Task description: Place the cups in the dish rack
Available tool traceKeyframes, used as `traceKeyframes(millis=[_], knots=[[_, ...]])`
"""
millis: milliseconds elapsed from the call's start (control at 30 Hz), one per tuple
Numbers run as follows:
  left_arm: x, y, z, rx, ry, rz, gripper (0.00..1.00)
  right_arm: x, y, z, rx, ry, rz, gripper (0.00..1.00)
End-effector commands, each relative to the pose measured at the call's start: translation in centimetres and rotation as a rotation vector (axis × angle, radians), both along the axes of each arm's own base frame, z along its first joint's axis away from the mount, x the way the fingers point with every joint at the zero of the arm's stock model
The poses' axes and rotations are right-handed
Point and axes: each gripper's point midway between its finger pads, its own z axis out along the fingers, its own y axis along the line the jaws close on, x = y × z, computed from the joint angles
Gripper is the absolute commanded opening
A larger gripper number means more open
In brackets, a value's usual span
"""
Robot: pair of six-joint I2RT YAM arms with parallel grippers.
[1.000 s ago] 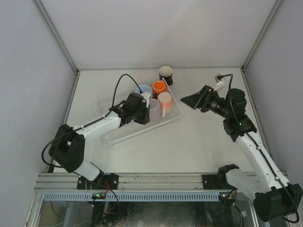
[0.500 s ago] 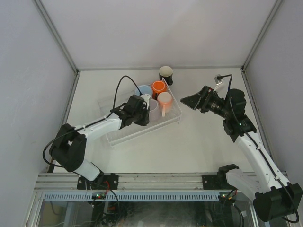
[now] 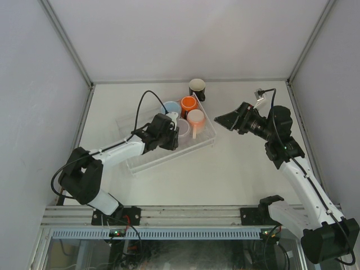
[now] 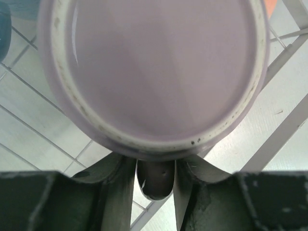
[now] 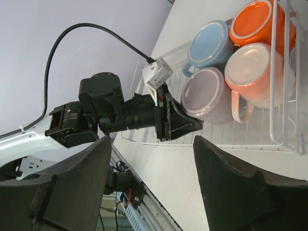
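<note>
Lilac mug's handle point(image 4: 154, 182) fills left gripper point(image 4: 155, 164), wrist-view only, hold unclear; right gripper point(image 5: 153, 144) wide.

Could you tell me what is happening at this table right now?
The left gripper sits at the lilac mug in the dish rack, its fingers on either side of the handle; whether it grips is unclear. The light blue mug, orange mug and peach-pink mug stand in the rack too. The black mug is outside, on the table behind the rack. The right gripper hangs open and empty to the rack's right.
</note>
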Motion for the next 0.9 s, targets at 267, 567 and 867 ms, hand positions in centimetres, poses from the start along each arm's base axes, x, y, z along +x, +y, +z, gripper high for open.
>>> traceKeyframes(millis=[267, 567, 867], knots=[[-0.2, 0.3, 1.5, -0.039, -0.039, 0.045, 0.48, 0.2, 0.1, 0.9, 0.003, -0.047, -0.006, 0.68], [0.0, 0.9, 2.6, -0.037, -0.058, 0.081, 0.48, 0.2, 0.4, 0.9, -0.006, -0.045, -0.004, 0.68], [0.2, 1.3, 2.6, -0.018, -0.059, 0.109, 0.41, 0.1, 0.6, 1.0, -0.003, -0.046, -0.001, 0.68]])
